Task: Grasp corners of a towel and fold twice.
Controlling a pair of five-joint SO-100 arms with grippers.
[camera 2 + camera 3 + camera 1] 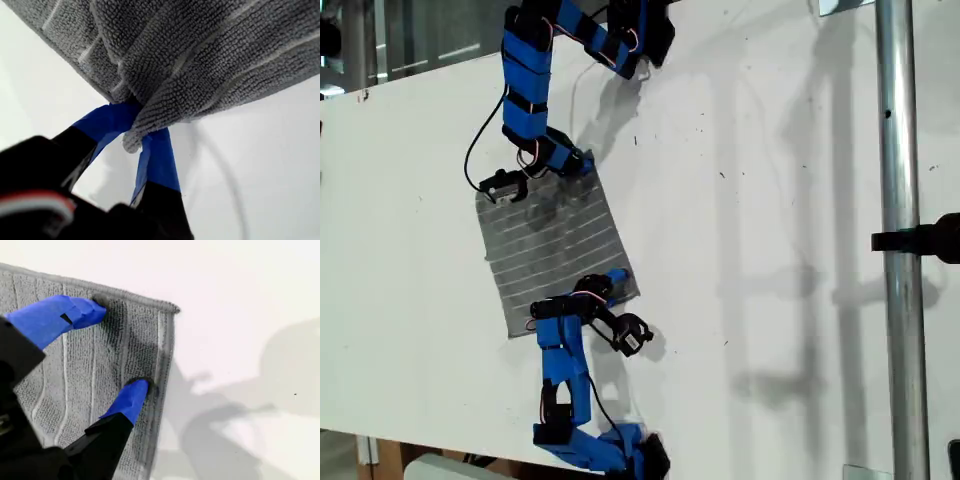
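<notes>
The grey striped towel [555, 250] lies mostly flat on the white table [770, 180]. The arm at the top of the exterior view is my first; my first gripper [582, 163] [137, 122] is shut on the towel's upper right corner [131, 141], and the cloth [200, 60] bunches up above the blue fingers. From the bottom of that view comes my second arm. My second gripper [615, 280] [121, 345] stands open, both fingertips [95, 307] pressing on the flat towel [65, 390] a little inside its lower right corner [172, 306].
A vertical metal pole [895, 150] with a black clamp [920, 242] crosses the exterior view's right. The table's edge runs along that view's top left and bottom left. Arm shadows fall on the table right of the towel.
</notes>
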